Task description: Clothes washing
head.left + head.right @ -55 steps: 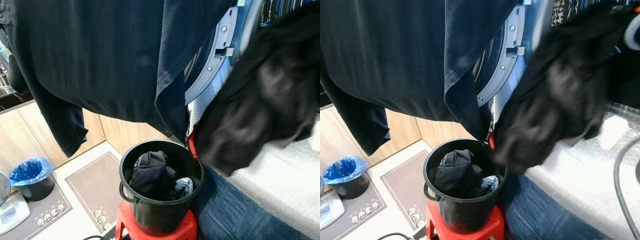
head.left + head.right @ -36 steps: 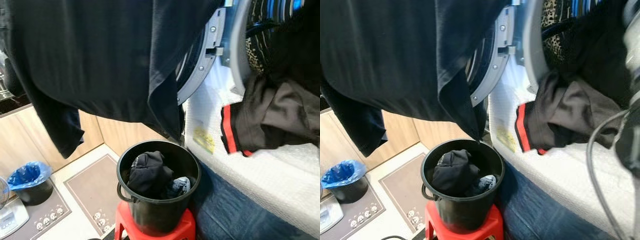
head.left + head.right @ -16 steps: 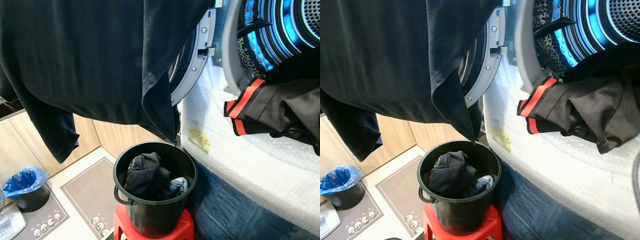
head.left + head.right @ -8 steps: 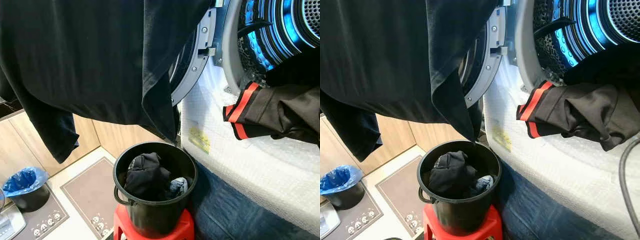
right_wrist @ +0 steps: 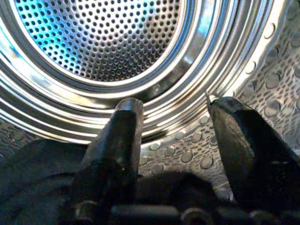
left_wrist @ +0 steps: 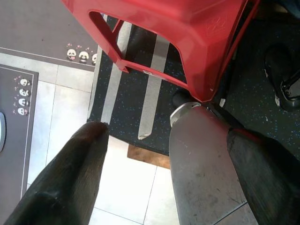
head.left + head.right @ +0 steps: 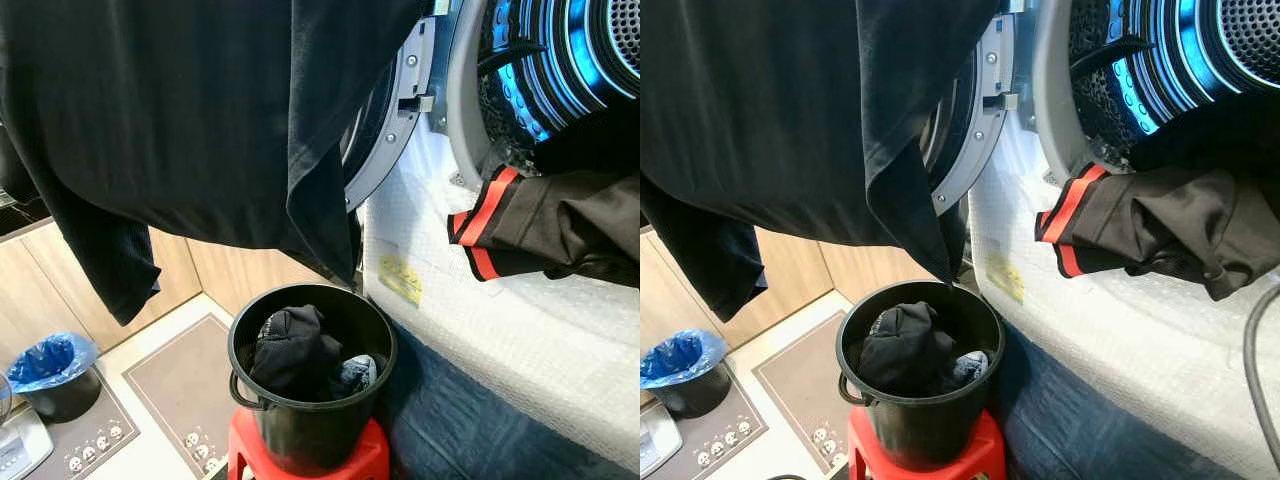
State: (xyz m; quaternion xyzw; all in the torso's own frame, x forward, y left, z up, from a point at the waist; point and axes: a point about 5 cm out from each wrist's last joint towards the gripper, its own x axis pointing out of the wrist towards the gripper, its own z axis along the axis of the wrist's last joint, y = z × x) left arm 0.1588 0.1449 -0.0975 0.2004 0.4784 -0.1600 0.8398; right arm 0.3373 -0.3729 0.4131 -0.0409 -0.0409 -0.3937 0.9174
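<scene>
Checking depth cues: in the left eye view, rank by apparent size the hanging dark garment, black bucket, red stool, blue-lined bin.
1. Hanging dark garment, largest by far, though it is nearest the camera.
2. Black bucket.
3. Red stool and blue-lined bin: look alike; the stool is mostly hidden and cropped, so unranked.

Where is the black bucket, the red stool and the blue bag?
black bucket (image 7: 300, 440), left eye view, front wall.
red stool (image 7: 368, 462), left eye view, right corner of seat.
blue bag (image 7: 48, 360), left eye view, crinkled top.

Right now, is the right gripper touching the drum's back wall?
Apart. The right wrist view shows the right gripper open inside the drum, fingertips short of the perforated back wall, above dark clothing.
</scene>
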